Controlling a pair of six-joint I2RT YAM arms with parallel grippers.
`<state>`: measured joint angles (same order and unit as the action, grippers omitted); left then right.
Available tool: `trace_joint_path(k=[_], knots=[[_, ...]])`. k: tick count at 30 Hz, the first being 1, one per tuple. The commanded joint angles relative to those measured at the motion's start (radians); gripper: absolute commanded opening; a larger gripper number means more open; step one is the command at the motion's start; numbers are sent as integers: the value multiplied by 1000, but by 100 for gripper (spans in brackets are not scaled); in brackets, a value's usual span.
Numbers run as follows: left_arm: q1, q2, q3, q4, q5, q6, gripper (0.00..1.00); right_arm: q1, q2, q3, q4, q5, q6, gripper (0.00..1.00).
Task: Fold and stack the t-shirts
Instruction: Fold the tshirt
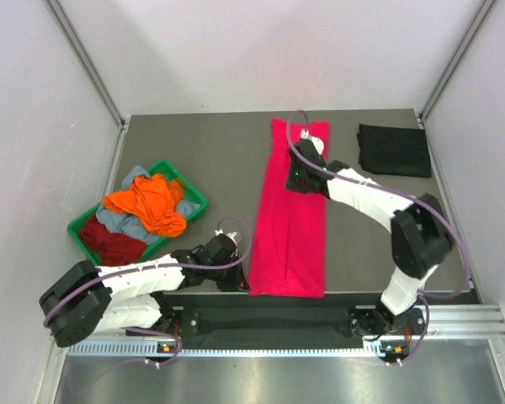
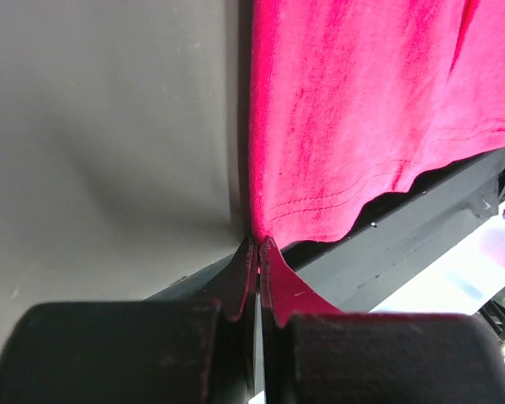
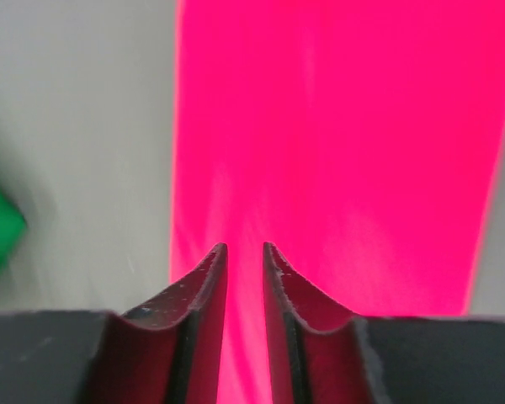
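Cloth in five plain colours makes up the scene, one tee of each. The bright pink-red t-shirt [image 1: 286, 227] lies in the middle of the matte dark grey table [image 1: 202, 143], folded lengthwise into one long, narrow, flat strip that runs from the far side to the near edge. In the left wrist view its fine ribbed knit [image 2: 362, 109] and a double line of hem stitching show, and the hem hangs slightly over the table's near edge. A black t-shirt [image 1: 394, 150] sits as a neat flat rectangle at the far right corner, well apart from the strip. On the left, one glossy green plastic tray [image 1: 195, 199] holds three crumpled tees: an orange one [image 1: 147, 206] on top, a dark red one [image 1: 109, 240] at the near end, and a grey-blue one [image 1: 133, 179] showing beneath. The left gripper [image 1: 242, 278] is at the strip's near left corner, its two dark fingers pressed together [image 2: 257, 242] on that corner of the hem. The right gripper [image 1: 305, 172] is low over the strip's far part. Its fingers [image 3: 244, 248] stand a narrow slot apart with pink [image 3: 337, 126] behind, and no cloth is pinched between them.
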<state>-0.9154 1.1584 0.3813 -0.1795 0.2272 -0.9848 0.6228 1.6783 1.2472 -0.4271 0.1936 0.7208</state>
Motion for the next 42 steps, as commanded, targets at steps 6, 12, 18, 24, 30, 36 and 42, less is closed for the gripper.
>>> trace_joint_path(k=[6,12,18,24,30,36,42], knots=[[-20,-11,-24,60,20,-25,0,-78,335,340,208,-11,-15,1],[-27,-11,-27,61,17,-25,0,-98,523,520,300,12,29,0],[-28,18,14,11,8,-3,0,-110,650,598,392,101,181,0],[-30,-16,4,-18,-8,-9,0,-133,718,623,572,43,215,0],[-30,0,-1,-3,1,-12,0,-152,744,649,614,23,244,0],[-30,12,-4,3,8,-8,0,-169,758,684,572,26,243,0],[-30,32,1,21,24,-2,0,-182,782,721,473,44,232,0]])
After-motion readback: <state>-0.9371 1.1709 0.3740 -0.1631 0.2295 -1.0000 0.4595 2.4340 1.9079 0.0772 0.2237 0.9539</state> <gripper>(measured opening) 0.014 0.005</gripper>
